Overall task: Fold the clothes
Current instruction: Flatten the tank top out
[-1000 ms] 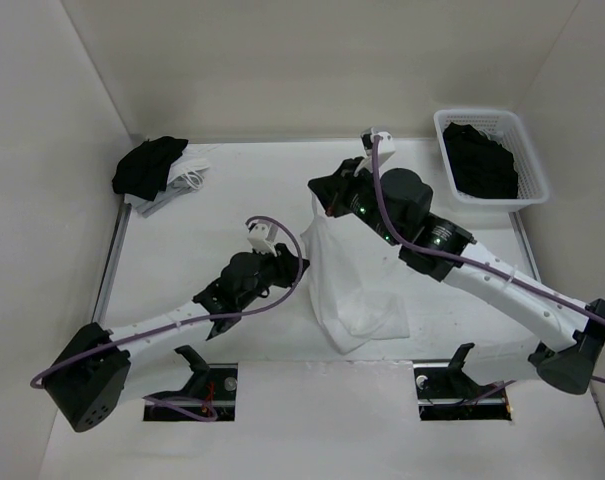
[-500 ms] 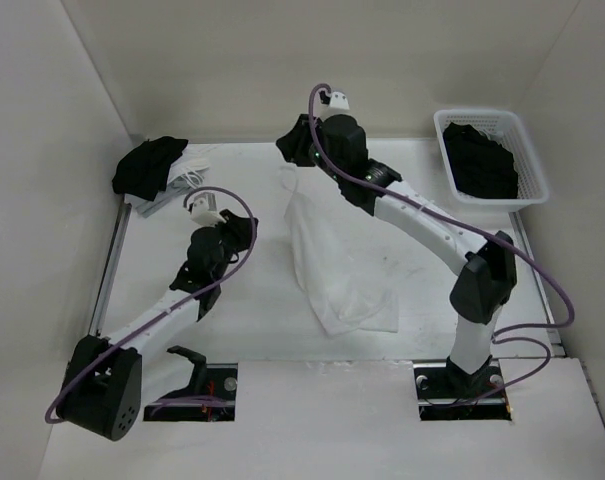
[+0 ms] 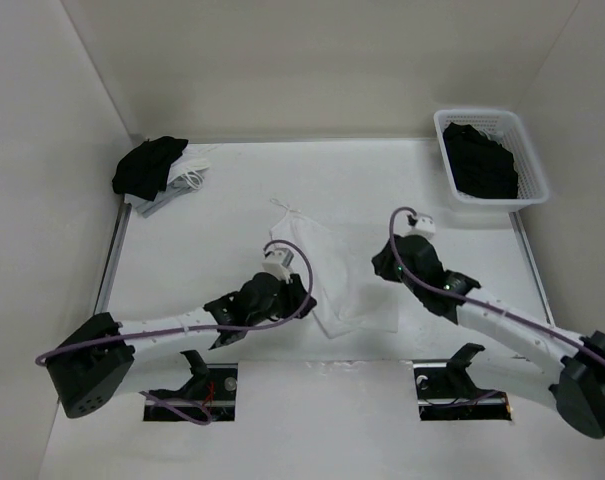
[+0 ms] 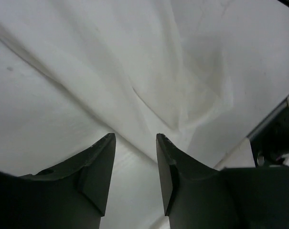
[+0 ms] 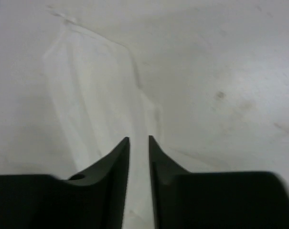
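Observation:
The clothes, a plain white camisole (image 3: 332, 275), lie flat and elongated in the middle of the table, with the thin straps (image 3: 282, 207) at the far end. My left gripper (image 3: 304, 297) is low at the camisole's near-left edge. In the left wrist view its jaws (image 4: 134, 138) stand open over wrinkled white fabric (image 4: 182, 71), with nothing between them. My right gripper (image 3: 379, 268) hangs at the camisole's right edge. In the right wrist view its jaws (image 5: 138, 139) are parted by a narrow gap above the cloth (image 5: 91, 95), gripping nothing.
A white basket (image 3: 530, 160) holding black garments (image 3: 480, 160) stands at the back right. A black bundle (image 3: 147, 165) with a white-grey strappy piece (image 3: 187, 175) lies at the back left. White walls enclose the table on three sides.
The right arm let go of the lifted camisole, pulled back from the far side and came down at its right edge. The camisole now lies flat. The left arm swung in to its left edge.

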`<action>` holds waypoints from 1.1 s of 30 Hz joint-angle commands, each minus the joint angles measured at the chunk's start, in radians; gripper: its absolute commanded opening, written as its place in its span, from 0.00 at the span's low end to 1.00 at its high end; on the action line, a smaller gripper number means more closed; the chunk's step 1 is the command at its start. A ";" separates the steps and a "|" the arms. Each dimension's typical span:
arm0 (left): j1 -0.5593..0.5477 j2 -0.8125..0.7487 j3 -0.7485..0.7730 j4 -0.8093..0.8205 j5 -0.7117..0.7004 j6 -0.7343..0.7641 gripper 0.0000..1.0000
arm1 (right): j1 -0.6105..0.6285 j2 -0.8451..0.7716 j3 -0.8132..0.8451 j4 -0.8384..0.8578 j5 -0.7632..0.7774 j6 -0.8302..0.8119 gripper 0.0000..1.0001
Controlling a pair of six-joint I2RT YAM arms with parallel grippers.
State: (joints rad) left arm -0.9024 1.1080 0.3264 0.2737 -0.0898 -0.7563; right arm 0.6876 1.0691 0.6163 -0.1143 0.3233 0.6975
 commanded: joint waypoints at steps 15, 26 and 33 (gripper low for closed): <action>-0.160 0.262 0.059 0.200 -0.073 -0.075 0.15 | 0.167 -0.175 -0.242 -0.366 0.149 0.620 0.39; 0.019 0.004 -0.088 0.118 -0.068 -0.081 0.04 | 0.336 -0.077 -0.162 -0.518 0.134 0.721 0.45; 0.078 -0.080 -0.118 0.068 -0.031 -0.061 0.04 | 0.448 0.020 -0.139 -0.400 0.079 0.752 0.47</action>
State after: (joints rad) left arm -0.8337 1.0447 0.2161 0.3397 -0.1459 -0.8333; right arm 1.1183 1.0561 0.4595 -0.5766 0.4435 1.4193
